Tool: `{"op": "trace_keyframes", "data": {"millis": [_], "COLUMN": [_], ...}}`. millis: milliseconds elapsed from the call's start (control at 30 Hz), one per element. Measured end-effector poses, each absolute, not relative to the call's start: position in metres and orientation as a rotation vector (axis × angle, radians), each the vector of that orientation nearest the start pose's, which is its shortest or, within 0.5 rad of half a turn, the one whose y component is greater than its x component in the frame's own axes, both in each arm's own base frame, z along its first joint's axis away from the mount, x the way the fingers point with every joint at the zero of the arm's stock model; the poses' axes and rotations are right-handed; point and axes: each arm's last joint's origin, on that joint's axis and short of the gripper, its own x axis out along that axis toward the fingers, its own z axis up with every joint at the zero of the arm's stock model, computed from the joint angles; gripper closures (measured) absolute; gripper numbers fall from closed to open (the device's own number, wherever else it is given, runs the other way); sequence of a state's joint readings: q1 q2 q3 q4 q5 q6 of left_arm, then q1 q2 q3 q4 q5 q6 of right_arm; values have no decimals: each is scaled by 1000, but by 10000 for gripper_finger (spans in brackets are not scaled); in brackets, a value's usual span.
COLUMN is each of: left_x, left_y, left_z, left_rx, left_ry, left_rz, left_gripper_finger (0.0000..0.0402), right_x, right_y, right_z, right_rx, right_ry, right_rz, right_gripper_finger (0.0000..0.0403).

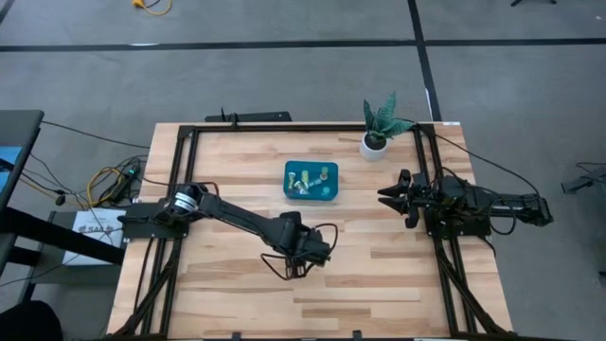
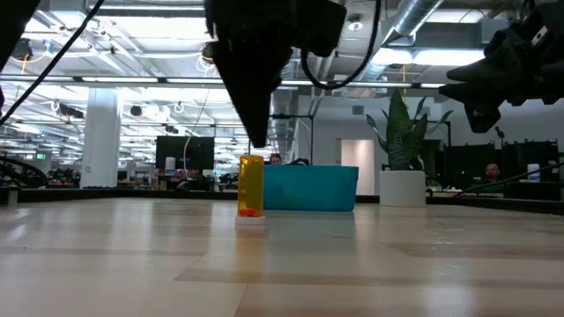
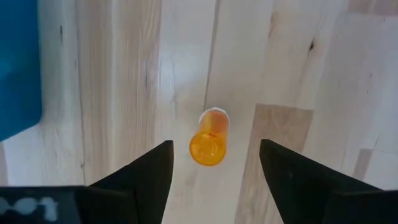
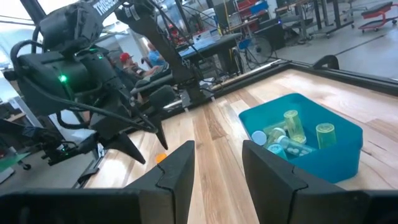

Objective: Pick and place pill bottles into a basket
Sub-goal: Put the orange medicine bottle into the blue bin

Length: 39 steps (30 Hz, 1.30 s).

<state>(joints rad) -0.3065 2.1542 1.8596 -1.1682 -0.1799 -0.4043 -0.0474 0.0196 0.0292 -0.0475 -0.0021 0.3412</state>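
The left claw (image 3: 214, 168) hangs directly above the last loose pill bottle, an orange one (image 3: 209, 138) standing upright on the desk (image 1: 379, 275), fingers spread wide on either side of it and holding nothing. This looks like the approach before a grasp: the next move calls for a straight descent, then closing on the bottle's body.

From that bottle, the teal basket (image 1: 330, 194) lies toward 12 o'clock in the high view, well apart, already holding several bottles (image 1: 305, 179).

The desk around the orange bottle is open, with room to lift and carry.

The right claw (image 1: 386, 196) waits at 3 o'clock of the basket, fingers partly apart, empty. The potted plant (image 1: 378, 128) stands at the basket's 2 o'clock, off the likely path.
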Motion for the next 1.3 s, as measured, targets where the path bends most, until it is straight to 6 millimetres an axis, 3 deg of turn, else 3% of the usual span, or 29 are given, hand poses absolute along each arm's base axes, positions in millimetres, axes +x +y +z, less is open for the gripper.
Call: {"op": "trace_keyframes", "data": {"millis": [400, 533, 1000, 1300], "left_x": [410, 410, 416, 429], "left_y": [-125, -126, -118, -96], "left_z": [181, 180, 187, 214], "left_rx": [3, -21, -51, -82], "left_ry": [1460, 1463, 1431, 1365], "left_rz": [193, 180, 197, 257], "left_gripper_finger": [173, 182, 297, 316], "right_x": [97, 97, 97, 97], "right_y": [-5, -5, -5, -5], "right_z": [167, 167, 167, 167], "right_rx": [342, 342, 342, 342], "right_ry": [30, 30, 30, 30], "right_rz": [-51, -52, -51, -51], "right_gripper_finger": [274, 274, 274, 274]}}
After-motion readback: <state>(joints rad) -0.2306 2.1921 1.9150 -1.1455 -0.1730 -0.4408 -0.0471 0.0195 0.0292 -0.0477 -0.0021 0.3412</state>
